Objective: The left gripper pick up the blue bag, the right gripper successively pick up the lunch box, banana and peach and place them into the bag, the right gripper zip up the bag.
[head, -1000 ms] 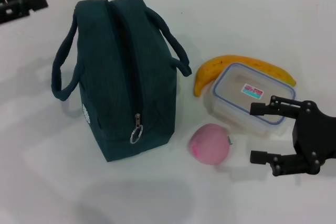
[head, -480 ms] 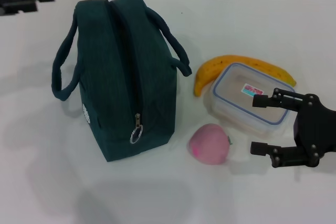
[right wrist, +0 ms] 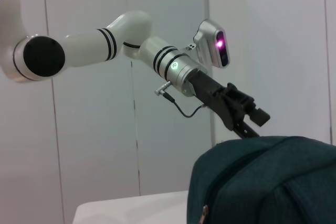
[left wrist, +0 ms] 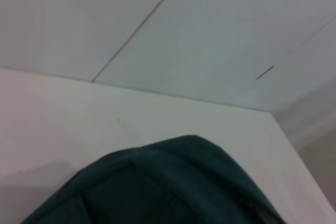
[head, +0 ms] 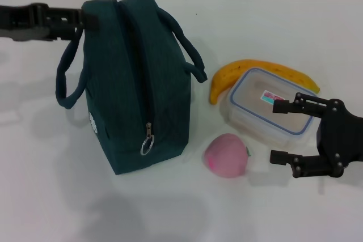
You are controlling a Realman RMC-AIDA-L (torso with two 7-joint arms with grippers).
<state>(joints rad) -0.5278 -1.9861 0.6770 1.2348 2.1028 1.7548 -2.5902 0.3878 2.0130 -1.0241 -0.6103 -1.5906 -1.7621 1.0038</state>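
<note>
- Two grippers in view, near one first: right gripper (head: 279, 131) well above the front right of the tabletop (head: 45, 196), jaws spread wide, holding nothing
- It hovers by the near corner of the lunch box (head: 271, 106), one finger over the box's rim, the other down toward the peach (head: 227, 155); it is clear of the box
- Peach lies on the tabletop in front of the lunch box, close to the blue bag (head: 136, 77); looks dark teal, stands upright, zipper open with its pull (head: 147, 140) hanging at the near end
- Banana (head: 258, 75) lies behind the lunch box, touching its far rim
- Left gripper (head: 88, 22) far left at the bag's top far end, by the left handle (head: 68, 77); jaws state cannot tell
- Step, my read: first one, left gripper reaching for the bag; nothing packed
- Next calls for: left jaws closing on handle or top edge, bag steadied before the right gripper takes the lunch box
</note>
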